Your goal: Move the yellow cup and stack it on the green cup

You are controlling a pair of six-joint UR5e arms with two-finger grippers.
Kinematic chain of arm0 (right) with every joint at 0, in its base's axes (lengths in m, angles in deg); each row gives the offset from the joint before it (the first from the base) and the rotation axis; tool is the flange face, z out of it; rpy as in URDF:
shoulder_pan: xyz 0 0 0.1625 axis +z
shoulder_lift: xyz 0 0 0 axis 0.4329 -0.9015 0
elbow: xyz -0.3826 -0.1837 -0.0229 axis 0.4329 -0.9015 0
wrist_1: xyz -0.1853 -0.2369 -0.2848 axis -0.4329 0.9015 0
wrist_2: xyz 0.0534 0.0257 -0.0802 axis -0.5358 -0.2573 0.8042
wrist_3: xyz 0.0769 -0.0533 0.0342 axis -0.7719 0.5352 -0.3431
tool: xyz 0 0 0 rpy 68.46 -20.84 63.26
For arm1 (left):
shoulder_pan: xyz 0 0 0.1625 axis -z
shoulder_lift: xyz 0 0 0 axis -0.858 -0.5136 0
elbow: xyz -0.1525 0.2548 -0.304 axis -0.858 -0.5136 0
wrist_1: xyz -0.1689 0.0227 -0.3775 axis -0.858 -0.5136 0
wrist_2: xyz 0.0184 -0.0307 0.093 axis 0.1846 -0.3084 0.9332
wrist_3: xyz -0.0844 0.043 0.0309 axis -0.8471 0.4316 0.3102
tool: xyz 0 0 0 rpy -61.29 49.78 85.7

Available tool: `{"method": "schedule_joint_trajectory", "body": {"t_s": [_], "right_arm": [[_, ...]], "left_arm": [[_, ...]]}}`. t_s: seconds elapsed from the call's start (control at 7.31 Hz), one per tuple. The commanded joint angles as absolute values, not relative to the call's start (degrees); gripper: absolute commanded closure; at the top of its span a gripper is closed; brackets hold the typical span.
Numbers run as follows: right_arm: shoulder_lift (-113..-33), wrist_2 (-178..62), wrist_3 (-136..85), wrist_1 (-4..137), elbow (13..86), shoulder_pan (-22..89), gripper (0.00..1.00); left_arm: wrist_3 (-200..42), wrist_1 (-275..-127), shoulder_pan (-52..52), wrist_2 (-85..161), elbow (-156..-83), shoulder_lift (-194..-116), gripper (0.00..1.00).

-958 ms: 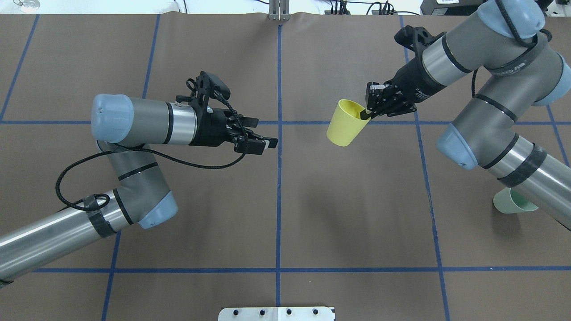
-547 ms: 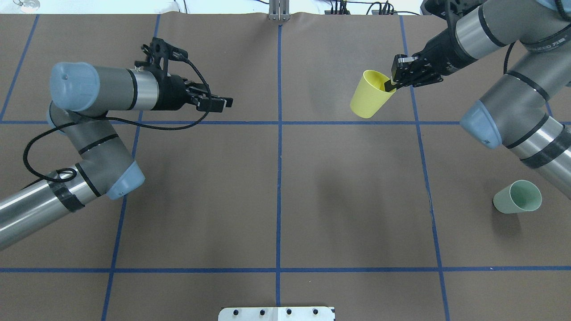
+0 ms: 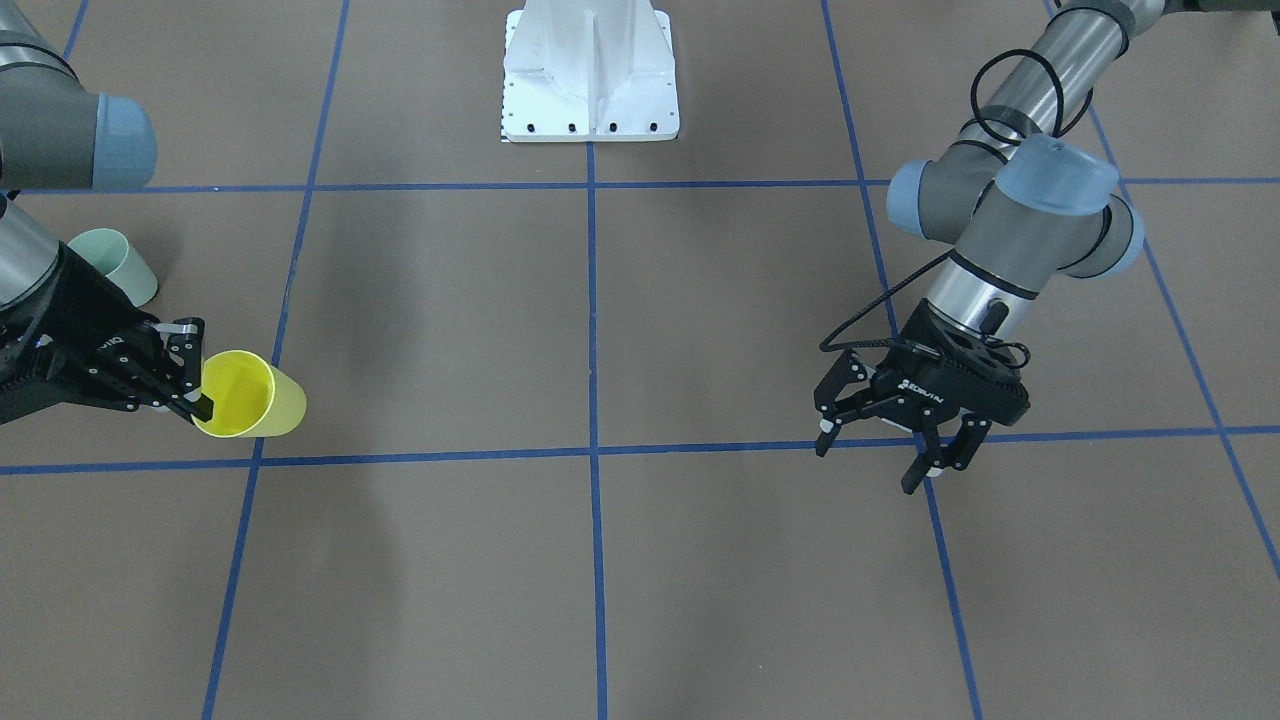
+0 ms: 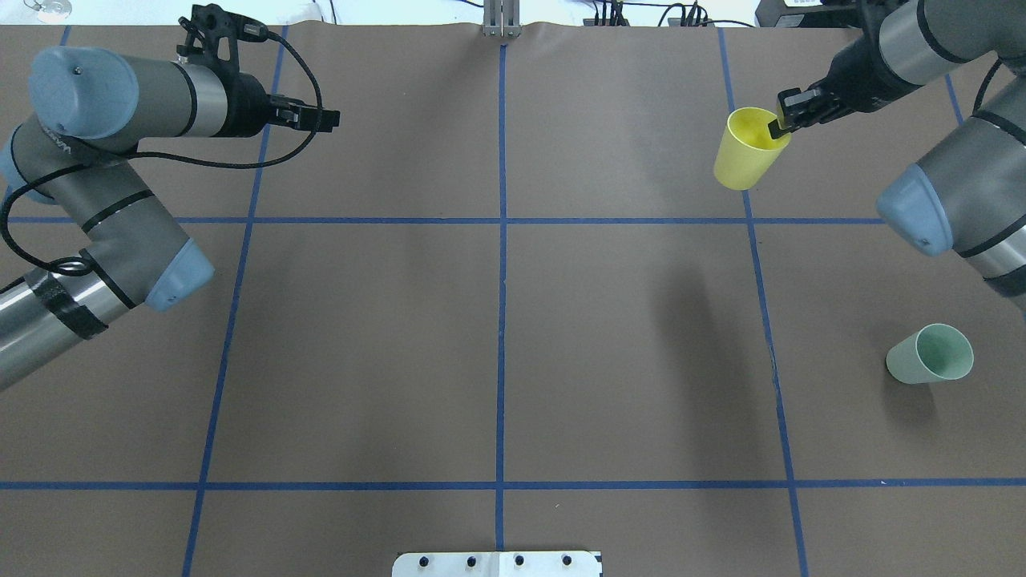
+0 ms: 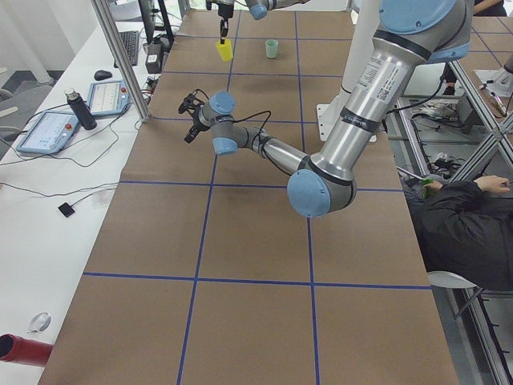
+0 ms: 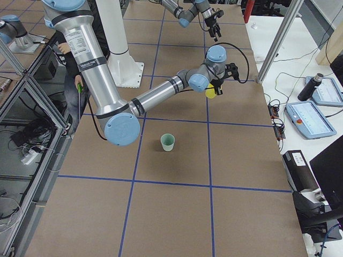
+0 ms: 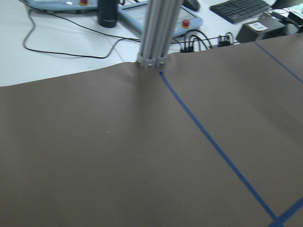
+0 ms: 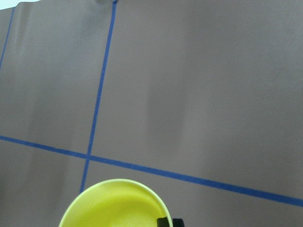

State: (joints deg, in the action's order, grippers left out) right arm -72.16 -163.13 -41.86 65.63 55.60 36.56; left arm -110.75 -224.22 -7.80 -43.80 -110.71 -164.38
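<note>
The yellow cup [image 4: 744,152] hangs tilted above the table at the far right, mouth up. My right gripper [image 4: 781,126] is shut on its rim, one finger inside the cup. The cup also shows in the front view [image 3: 252,396], the right wrist view [image 8: 113,204], the left view [image 5: 224,50] and the right view [image 6: 210,92]. The green cup [image 4: 930,354] stands upright on the table at the near right, apart from the right arm; it shows in the front view [image 3: 112,262] too. My left gripper [image 3: 872,462] is open and empty at the far left [image 4: 327,119].
Blue tape lines divide the brown table cover. The white robot base plate [image 3: 590,70] sits at the near edge. An aluminium post [image 7: 155,33] stands at the far edge, with cables, tablets and a bottle [image 5: 75,107] on the desk beyond.
My right gripper has carried the yellow cup to the right and farther from the robot. My left arm has drawn back to the far left. The green cup has not moved.
</note>
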Motion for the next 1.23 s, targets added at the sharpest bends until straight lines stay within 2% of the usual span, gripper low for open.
{"method": "schedule_joint_trajectory", "body": {"t_s": [0.0,0.27,0.55,1.09], "right_arm": [[-77.85,-157.96,-27.81,78.01,60.99,37.01,1.00],[-83.39,-158.21,-25.48,78.31,63.72,37.72,1.00],[-89.10,-158.74,-22.42,78.31,67.76,40.60,1.00],[-96.67,-158.74,-23.79,76.65,75.67,41.32,1.00]], "left_arm": [[-109.97,-213.89,-2.96,-42.99,-111.32,-164.32,0.01],[-109.88,-204.41,-2.23,-43.52,-111.50,-165.11,0.01],[-98.18,-196.84,3.28,-49.91,-111.41,-165.03,0.01],[-91.60,-191.26,6.73,-53.88,-111.59,-165.03,0.01]]}}
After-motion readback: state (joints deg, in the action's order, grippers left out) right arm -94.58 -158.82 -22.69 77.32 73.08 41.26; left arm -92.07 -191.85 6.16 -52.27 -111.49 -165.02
